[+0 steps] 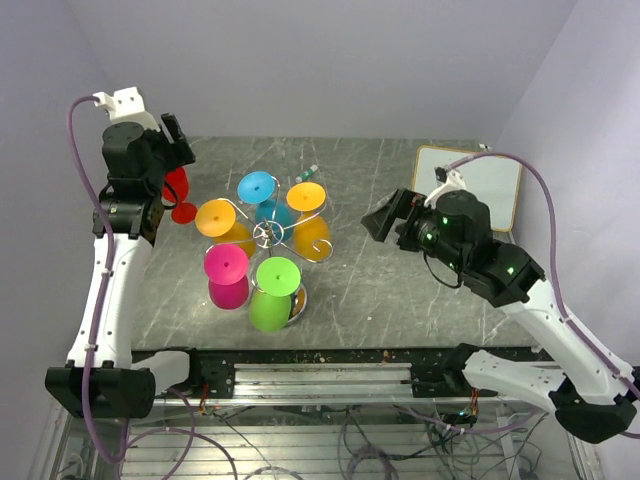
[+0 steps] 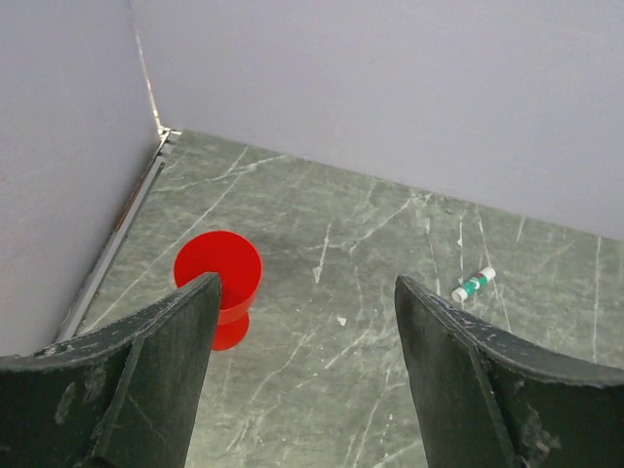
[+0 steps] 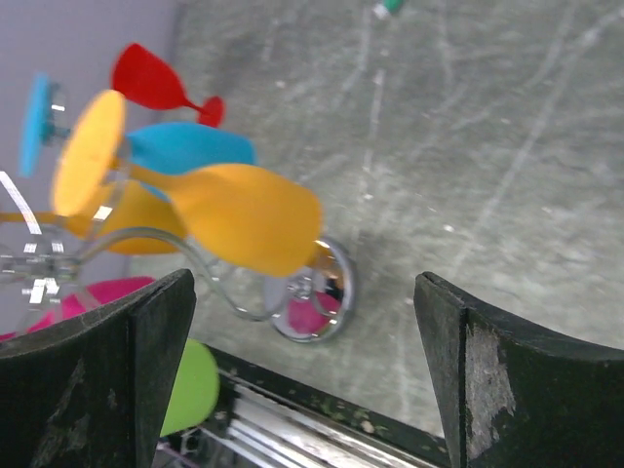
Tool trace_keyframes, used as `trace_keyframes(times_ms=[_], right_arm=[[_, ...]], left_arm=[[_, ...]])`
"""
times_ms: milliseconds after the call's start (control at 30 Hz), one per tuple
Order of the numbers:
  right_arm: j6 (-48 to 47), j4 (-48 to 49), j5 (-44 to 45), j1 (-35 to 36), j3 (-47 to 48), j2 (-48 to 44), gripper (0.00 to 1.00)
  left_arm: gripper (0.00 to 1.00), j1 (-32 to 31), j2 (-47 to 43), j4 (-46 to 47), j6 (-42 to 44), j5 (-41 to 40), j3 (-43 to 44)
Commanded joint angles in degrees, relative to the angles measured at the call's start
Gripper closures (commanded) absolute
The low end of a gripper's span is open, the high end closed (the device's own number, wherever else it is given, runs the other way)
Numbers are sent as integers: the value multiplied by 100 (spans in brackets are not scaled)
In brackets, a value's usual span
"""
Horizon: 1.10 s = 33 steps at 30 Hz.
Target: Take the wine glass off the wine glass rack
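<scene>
Red glass [image 2: 217, 278] is standing left of the rack [image 1: 267, 233], delivered I reckon. Left gripper [image 2: 307, 292] and right gripper [image 3: 302, 292] are hanging released. I'm planning a sideways move of the right gripper toward the rack next.

Top cam overlooks table [image 1: 400, 290]; 2 nearer wrist cams share red glass [image 2: 219, 278].

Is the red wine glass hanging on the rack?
No, the red wine glass stands on the table, apart from the wine glass rack.

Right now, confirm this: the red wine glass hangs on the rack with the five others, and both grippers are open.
Not quite: the red wine glass stands on the table, off the wine glass rack, per the top external view. The rest holds.
</scene>
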Motion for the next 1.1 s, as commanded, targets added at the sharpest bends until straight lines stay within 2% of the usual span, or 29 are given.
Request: trace_keyframes(times_ms=[0,100,267,400,600,800,900,1067], right_arm=[[203,638,-754,-15,357,367,7],[238,929,-1018,-12,663,682,8],[-289,1126,-1302,-25,1118,1223,8],[-740,891,-1737,-33,1752,1752,11],[-1101,1043,-2369,-104,2094,2083,11],[-1413,498,-2894,-135,2774,2857,11],[-1484,498,-3070,-138,2866,3041,16],[-1728,241,-3338,-213,3110,3416,31]], left_arm=[[18,-245,-53,130,142,-28,25],[19,-367,22,60,174,-98,80],[21,-515,-14,92,204,-167,46],[22,-562,11,16,224,-285,99],[23,-562,62,23,214,-301,89],[23,-562,192,-88,214,-305,187],[23,-554,199,-87,206,-259,195],[23,-492,182,-82,188,-178,198]])
